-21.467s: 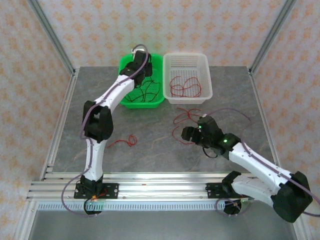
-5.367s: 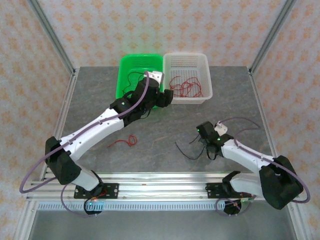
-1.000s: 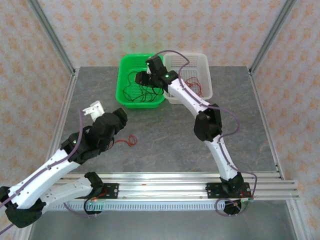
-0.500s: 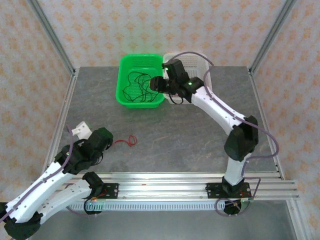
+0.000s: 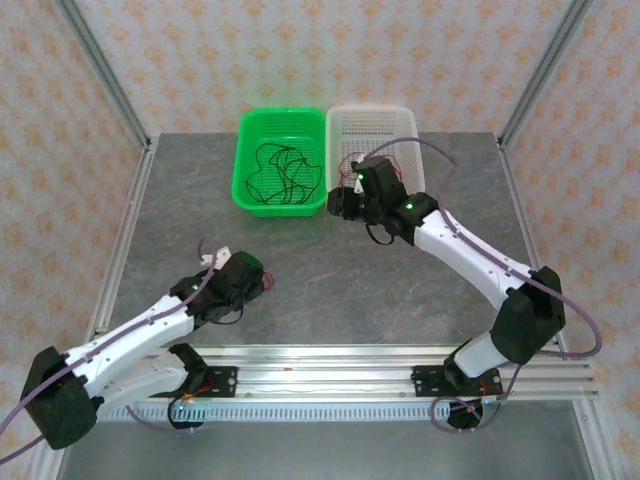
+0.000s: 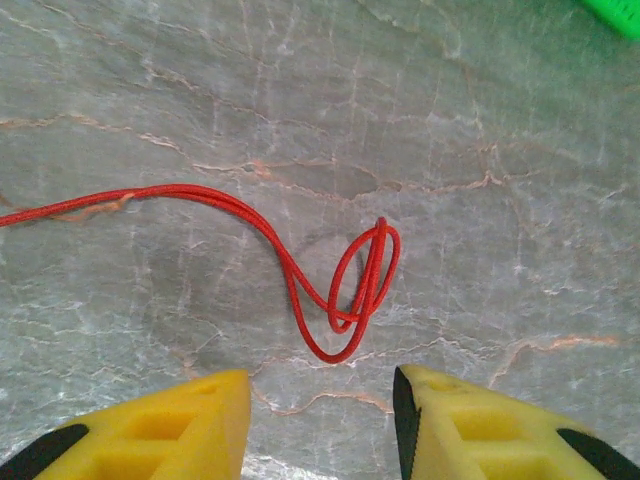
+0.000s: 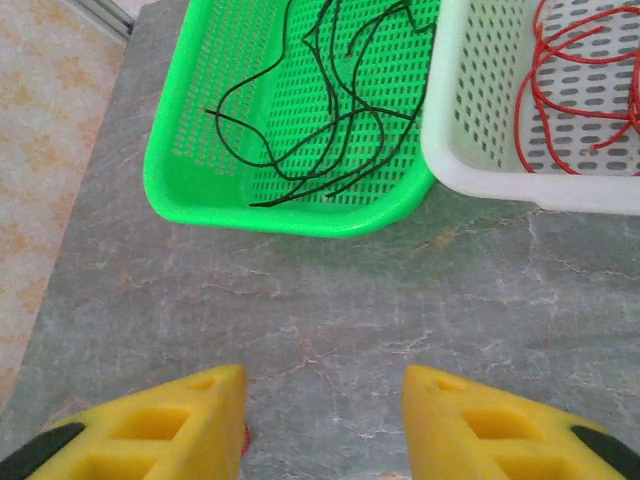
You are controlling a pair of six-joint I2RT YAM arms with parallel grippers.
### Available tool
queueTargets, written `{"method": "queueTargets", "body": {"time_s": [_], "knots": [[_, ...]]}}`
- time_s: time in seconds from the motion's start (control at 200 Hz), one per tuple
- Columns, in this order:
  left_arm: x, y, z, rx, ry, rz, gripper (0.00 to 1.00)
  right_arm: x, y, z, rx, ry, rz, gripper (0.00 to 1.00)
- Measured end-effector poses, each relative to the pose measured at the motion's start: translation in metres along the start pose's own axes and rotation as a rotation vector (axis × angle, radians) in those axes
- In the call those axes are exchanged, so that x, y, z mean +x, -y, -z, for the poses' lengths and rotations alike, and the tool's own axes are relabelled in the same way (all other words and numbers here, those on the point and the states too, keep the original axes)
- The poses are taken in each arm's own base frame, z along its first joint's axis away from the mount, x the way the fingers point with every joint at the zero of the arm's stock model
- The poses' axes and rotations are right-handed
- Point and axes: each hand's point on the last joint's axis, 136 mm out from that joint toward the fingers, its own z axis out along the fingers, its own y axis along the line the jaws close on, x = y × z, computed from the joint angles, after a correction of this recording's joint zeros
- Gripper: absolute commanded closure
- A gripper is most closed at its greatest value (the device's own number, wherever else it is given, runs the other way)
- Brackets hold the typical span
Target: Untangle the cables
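Note:
One loose red cable (image 6: 350, 285) lies on the grey table, curled into a small loop with a long tail running left. My left gripper (image 6: 320, 400) hovers just short of the loop, open, nothing between its yellow fingers (image 6: 200, 420). From above, this left gripper (image 5: 258, 280) sits low at the table's front left. Black cables (image 7: 320, 120) lie in the green basket (image 7: 290, 215). Red cables (image 7: 580, 90) lie in the white basket (image 7: 470, 100). My right gripper (image 7: 325, 390) is open and empty over bare table in front of both baskets; from above the right gripper (image 5: 338, 205) is near their front edges.
The green basket (image 5: 280, 208) and white basket (image 5: 370, 110) stand side by side at the table's back middle. Aluminium frame posts (image 5: 110, 90) rise at the table's back corners. The right arm (image 5: 470, 255) stretches diagonally across the right half of the table.
My left gripper has pulled back and lowered over the loose red cable. The right arm has risen and moved toward the baskets.

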Motion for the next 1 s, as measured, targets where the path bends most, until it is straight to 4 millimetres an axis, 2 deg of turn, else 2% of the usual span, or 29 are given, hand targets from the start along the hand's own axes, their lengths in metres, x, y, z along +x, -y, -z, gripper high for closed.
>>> {"method": "queueTargets", "body": {"time_s": [0.235, 0.521, 0.776, 1.001], "knots": [[0.003, 0.008, -0.019, -0.053, -0.023, -0.083, 0.62, 0.002, 0.005, 0.008, 0.013, 0.020, 0.000, 0.56], [-0.004, 0.021, -0.030, -0.064, -0.019, -0.130, 0.69, 0.005, 0.011, 0.021, 0.021, 0.048, 0.000, 0.55], [-0.006, 0.017, -0.037, -0.090, -0.015, -0.150, 0.74, 0.001, 0.011, 0.031, 0.019, 0.077, -0.002, 0.55], [-0.007, 0.015, -0.043, -0.111, -0.011, -0.166, 0.74, 0.007, 0.017, 0.031, 0.034, 0.074, -0.008, 0.55]]}}
